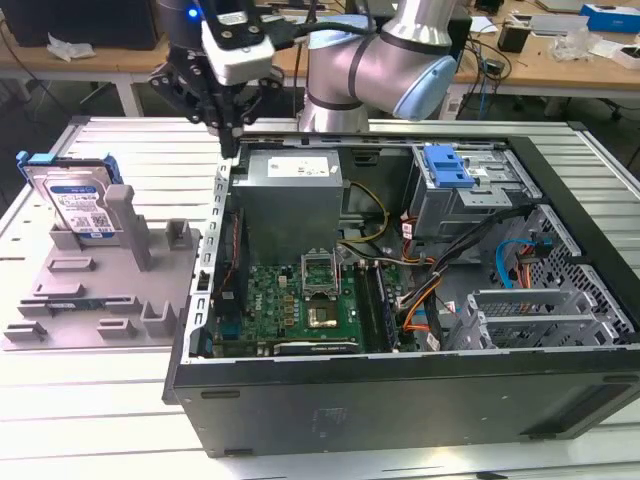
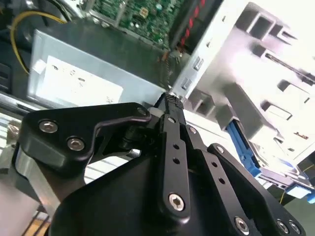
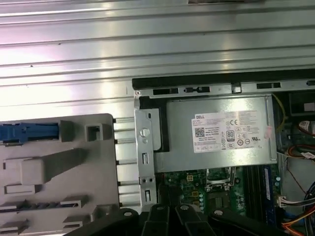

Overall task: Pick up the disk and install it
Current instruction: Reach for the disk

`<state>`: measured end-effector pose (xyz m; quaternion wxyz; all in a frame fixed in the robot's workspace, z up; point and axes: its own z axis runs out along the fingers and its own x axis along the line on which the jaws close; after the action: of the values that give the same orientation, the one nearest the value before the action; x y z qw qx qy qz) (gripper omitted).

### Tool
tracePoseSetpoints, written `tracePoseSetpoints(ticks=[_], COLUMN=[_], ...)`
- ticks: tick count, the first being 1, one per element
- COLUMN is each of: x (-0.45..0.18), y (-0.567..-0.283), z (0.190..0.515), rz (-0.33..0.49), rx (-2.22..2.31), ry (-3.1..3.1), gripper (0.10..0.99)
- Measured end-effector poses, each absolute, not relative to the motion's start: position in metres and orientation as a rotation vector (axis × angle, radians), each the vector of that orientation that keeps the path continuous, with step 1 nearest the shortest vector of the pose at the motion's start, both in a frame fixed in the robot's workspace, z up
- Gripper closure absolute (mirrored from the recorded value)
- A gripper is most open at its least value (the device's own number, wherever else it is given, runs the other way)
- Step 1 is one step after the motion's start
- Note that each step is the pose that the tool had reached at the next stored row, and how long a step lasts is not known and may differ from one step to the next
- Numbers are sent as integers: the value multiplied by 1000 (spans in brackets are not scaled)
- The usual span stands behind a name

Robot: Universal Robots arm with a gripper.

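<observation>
The disk, a silver drive with a white-and-blue label in a blue bracket, stands upright in a grey plastic holder at the exterior view's left, beside the open computer case. My gripper hangs above the case's far-left top corner, to the right of the disk and apart from it. Its black fingers are shut with nothing between them. In the first wrist view the disk's blue bracket shows on the holder. In the second wrist view my gripper points at the case edge.
Inside the case are a grey metal box with a white sticker, a green motherboard, loose cables, and a silver cage with a blue tab. Everything rests on a ribbed metal table. Desks with clutter stand behind.
</observation>
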<state>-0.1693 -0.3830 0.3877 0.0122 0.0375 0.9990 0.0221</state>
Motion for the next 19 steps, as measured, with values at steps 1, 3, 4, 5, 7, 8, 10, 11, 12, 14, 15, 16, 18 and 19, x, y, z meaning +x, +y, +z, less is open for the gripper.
tracePoseSetpoints(ticks=[1,3,4,5,7,8,10,11,12,14,15,16,18,19], x=[-175,-183,-191,-202,-218,-226,-237,-241,-244,-253,-257,-260,-270,-277], y=[-380,-378,-376,-374,-369,-366,-362,-360,-358,-354,-351,-350,-344,-340], z=[387,387,386,385,384,383,383,382,382,382,381,381,381,380], rz=[69,69,69,69,69,69,69,69,69,69,69,69,69,69], rx=[116,117,117,116,116,117,117,117,116,117,116,117,116,117], ry=[3114,3114,3114,3114,3114,3114,3114,3114,3114,3114,3114,3114,3114,3114], gripper=[980,980,980,980,980,980,980,980,980,980,980,980,980,980])
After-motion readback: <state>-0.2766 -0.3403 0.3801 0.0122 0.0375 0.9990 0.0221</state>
